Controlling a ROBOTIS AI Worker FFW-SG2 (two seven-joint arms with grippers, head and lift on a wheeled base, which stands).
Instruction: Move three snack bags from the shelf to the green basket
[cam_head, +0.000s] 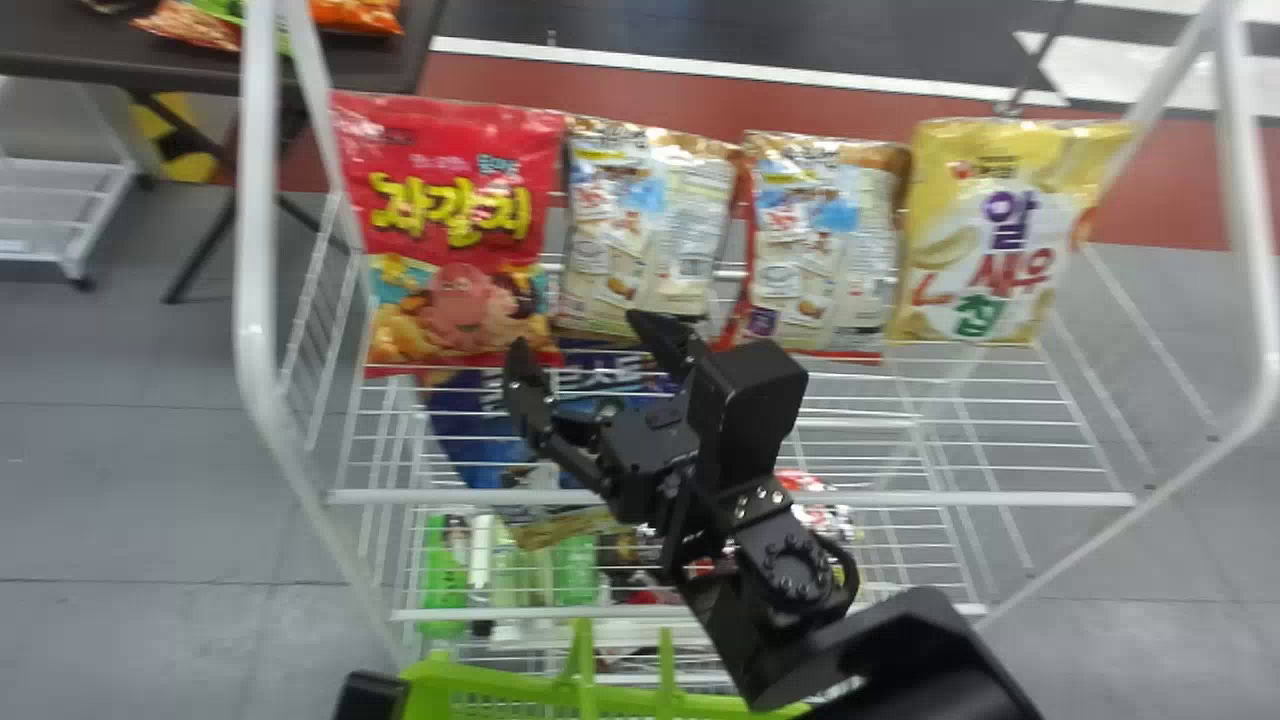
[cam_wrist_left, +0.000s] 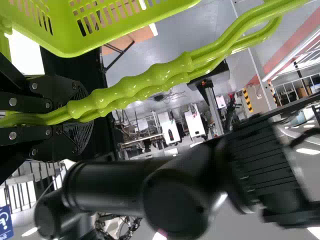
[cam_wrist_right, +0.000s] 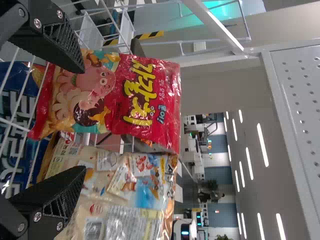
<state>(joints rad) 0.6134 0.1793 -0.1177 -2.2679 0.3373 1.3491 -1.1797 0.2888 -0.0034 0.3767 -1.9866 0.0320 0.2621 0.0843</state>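
Across left wrist view, bumpy basket handles (cam_wrist_left: 131, 86)

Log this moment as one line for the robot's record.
right gripper: open, near red snack bag | left gripper: shut on green basket handles | upper wire shelf: four snack bags in a row, none held

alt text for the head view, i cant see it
The robot's right gripper, its jaws open, is at a white wire shelf bearing, left to right, a red snack bag, two beige bags and a yellow bag. Part of a green basket is at the bottom edge.
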